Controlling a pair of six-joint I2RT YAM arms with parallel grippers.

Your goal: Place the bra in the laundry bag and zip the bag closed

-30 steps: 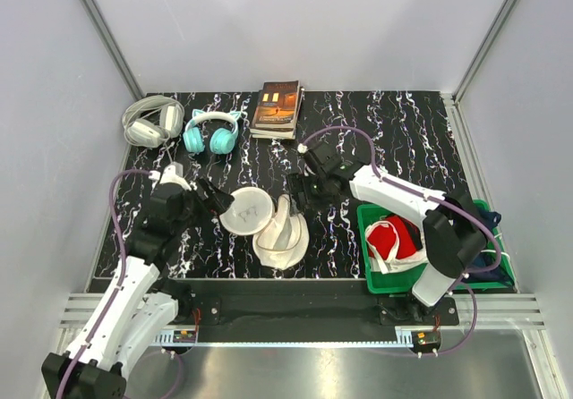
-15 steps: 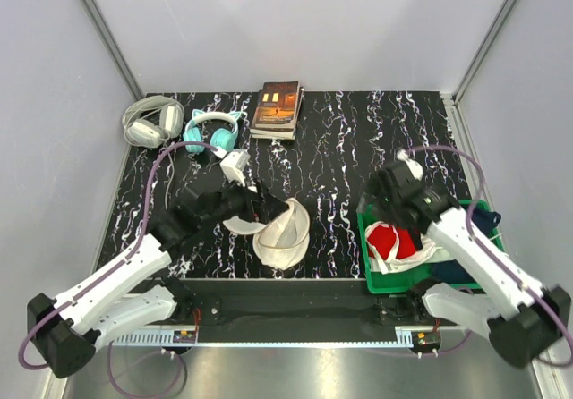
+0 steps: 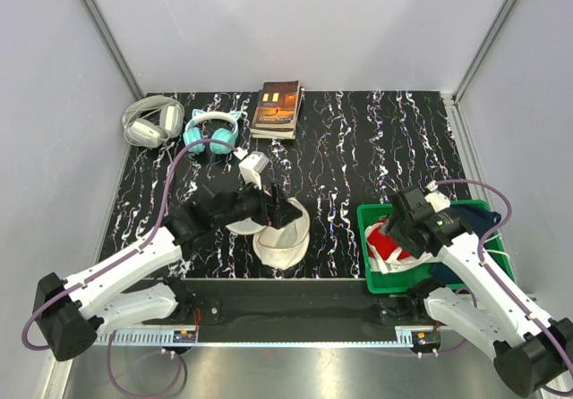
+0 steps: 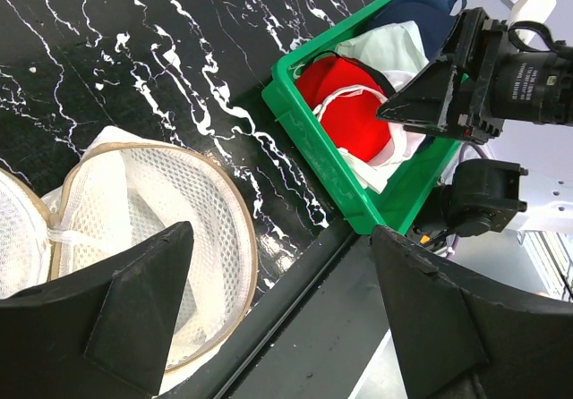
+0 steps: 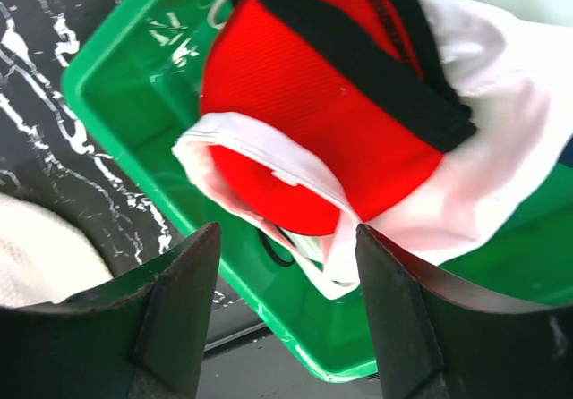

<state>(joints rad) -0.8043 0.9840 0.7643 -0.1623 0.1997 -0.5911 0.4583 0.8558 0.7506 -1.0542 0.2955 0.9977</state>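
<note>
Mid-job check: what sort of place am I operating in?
Probably a lab test cell rather than a home: plain grey panel walls on aluminium framing, a black marbled table, and staged props such as a green bin and teal headphones.

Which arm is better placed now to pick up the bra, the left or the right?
Right. The right gripper, open, hangs over the green bin, just above the bra; the left gripper hovers at the laundry bag, away from the bin.
</note>
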